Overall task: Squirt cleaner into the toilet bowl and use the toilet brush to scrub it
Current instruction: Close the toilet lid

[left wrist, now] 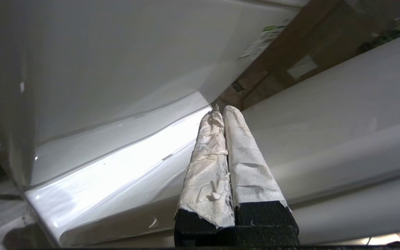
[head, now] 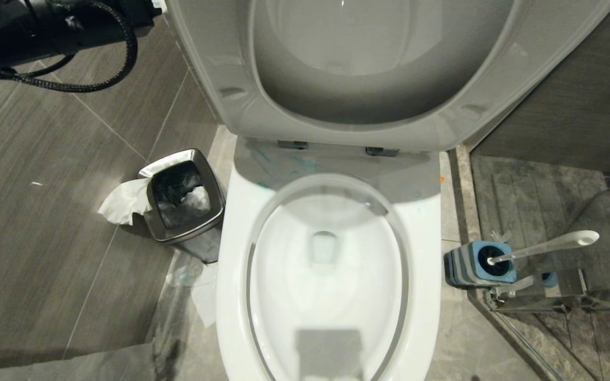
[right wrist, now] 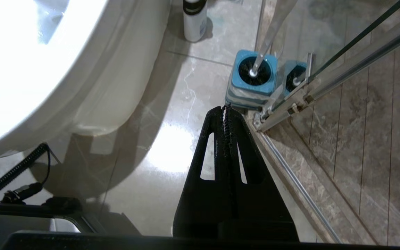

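Turquoise cleaner streaks the toilet bowl behind its rim, so squirting seems done, scrubbing not. The toilet brush stands in its holder just beyond the right gripper, jaws pressed together. The left gripper, paper-wrapped jaws together and empty, hovers beside white ceramic.

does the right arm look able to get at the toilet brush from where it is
Probably yes: the right end effector, shut, points at the toilet brush in its holder, with only bare floor between. The glass door frame beside it is close.
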{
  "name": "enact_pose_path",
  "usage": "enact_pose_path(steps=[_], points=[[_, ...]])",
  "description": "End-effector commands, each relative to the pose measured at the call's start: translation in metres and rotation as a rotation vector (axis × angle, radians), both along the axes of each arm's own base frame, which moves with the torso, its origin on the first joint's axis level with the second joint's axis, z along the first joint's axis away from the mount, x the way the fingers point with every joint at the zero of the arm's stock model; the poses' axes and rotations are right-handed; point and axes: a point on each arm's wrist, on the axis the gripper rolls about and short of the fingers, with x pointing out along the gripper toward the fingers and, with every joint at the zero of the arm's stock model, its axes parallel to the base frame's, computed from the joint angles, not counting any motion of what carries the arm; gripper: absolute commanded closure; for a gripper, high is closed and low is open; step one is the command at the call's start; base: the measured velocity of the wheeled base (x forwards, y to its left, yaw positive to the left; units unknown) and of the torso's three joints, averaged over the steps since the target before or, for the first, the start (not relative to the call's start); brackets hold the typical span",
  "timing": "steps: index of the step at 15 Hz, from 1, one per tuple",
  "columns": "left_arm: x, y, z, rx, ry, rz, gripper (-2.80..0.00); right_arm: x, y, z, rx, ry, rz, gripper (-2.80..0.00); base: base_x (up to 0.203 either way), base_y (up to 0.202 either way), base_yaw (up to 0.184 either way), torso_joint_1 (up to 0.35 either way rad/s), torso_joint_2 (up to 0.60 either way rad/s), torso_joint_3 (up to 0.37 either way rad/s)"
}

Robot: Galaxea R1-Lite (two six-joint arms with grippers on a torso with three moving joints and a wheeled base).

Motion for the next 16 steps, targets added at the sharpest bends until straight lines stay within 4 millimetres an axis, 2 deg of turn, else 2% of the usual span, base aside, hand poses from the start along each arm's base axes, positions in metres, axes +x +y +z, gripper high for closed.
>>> enact_pose_path(steps=[1,13,16], points=[[-0.01,0.002,0.003,0.002,-0.01,-0.02,0.0,0.0,0.0,0.0,-0.001,0.001,0.001,0.0,0.0,0.0,0.0,0.002,0.01,0.171],[-0.048,0.01,0.002,0.022,-0.008,-0.104,0.0,0.0,0.0,0.0,-0.001,0.001,0.001,0.0,0.0,0.0,0.0,0.001,0.0,0.2],[-0.053,0.012,0.003,0.023,-0.022,-0.094,0.0,0.0,0.0,0.0,-0.001,0.001,0.001,0.0,0.0,0.0,0.0,-0.003,0.0,0.071]])
